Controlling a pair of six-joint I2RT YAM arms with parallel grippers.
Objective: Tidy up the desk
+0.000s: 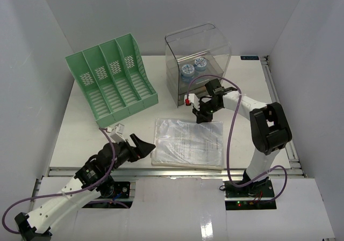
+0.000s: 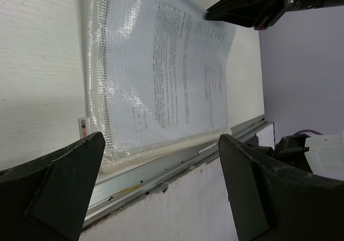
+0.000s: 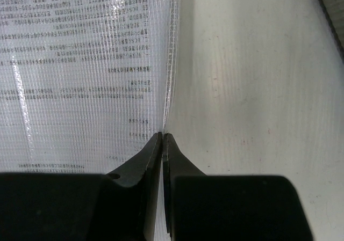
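Note:
A clear mesh document pouch [image 1: 188, 143] with printed sheets inside lies flat on the white desk [image 1: 86, 133], near its front edge. My right gripper [image 1: 203, 115] is at the pouch's far edge, shut on that edge; in the right wrist view the pouch's rim [image 3: 167, 64] runs straight into the closed gripper [image 3: 163, 135]. My left gripper [image 1: 144, 144] hovers just left of the pouch's near-left corner, open and holding nothing. In the left wrist view the pouch [image 2: 161, 64] lies beyond the open gripper [image 2: 161, 144].
A green slotted file rack [image 1: 113, 77] stands at the back left. A clear plastic box [image 1: 196, 48] at the back centre holds two blue-and-white round items [image 1: 193, 67]. A metal rail [image 1: 172, 171] borders the front edge.

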